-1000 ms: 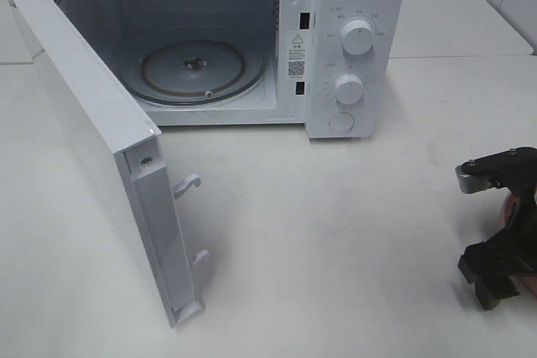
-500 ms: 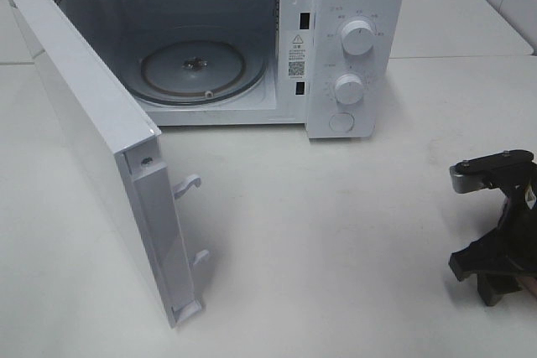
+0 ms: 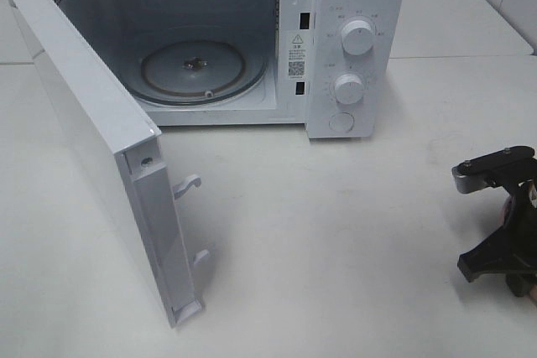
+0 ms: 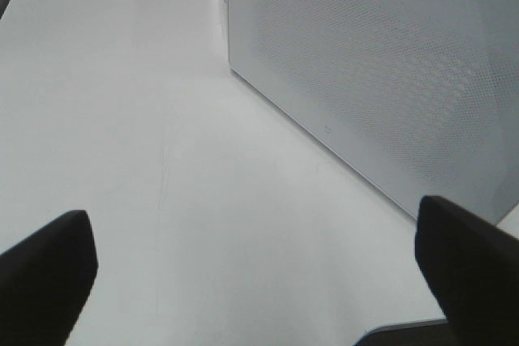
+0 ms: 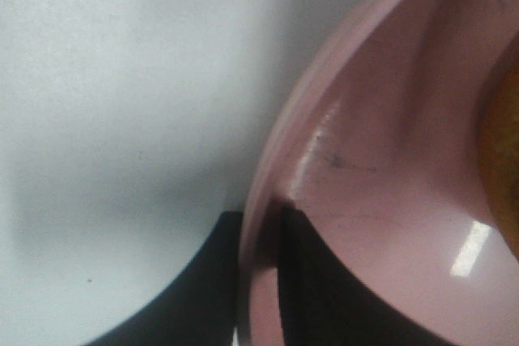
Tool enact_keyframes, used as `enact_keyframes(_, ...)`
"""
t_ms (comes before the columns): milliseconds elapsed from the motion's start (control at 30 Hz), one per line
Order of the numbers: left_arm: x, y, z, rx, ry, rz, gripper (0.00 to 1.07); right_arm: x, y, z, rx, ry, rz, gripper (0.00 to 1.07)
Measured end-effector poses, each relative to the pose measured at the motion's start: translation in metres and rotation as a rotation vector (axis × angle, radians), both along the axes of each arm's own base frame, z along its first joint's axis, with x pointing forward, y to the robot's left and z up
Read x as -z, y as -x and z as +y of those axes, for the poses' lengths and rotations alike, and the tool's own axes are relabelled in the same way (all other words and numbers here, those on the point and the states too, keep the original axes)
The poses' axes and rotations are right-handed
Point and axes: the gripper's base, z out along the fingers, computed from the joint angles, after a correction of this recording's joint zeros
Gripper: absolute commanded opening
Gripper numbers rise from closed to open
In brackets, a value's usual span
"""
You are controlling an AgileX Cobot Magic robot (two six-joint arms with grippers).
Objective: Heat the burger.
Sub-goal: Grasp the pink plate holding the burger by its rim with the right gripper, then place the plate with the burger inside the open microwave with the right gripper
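Observation:
My right gripper (image 3: 507, 267) is at the right edge of the table. In the right wrist view its two dark fingers (image 5: 332, 297) stand on either side of the rim of a pink round plate (image 5: 365, 192), shut on that rim. A golden-orange sliver at the edge of that view is all that shows of the burger (image 5: 504, 160). My left gripper (image 4: 258, 263) is open and empty, low over the table beside the outer face of the microwave door (image 4: 389, 79). The left arm is out of the exterior view.
A white microwave (image 3: 357, 6) stands at the back with its door (image 3: 84, 123) swung wide open to the left. Its glass turntable (image 3: 197, 69) is bare. Two knobs and a button are on its right panel. White table (image 3: 336, 232) lies between microwave and right gripper.
My right gripper shifted slightly left and down, then back right toward the table's edge. The microwave and its door have not moved.

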Motion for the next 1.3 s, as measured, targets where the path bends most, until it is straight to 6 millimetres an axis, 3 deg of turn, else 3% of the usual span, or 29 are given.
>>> enact_keyframes(667, 0.000, 0.000, 0.000, 0.000, 0.000, 0.000, 1.00, -0.029, 0.006, -0.002, 0.020, 0.014, -0.069, 0.00)
enact_keyframes(1300, 0.000, 0.000, 0.000, 0.000, 0.000, 0.000, 1.00, -0.058, 0.023, 0.018, -0.060, 0.165, -0.133, 0.00)
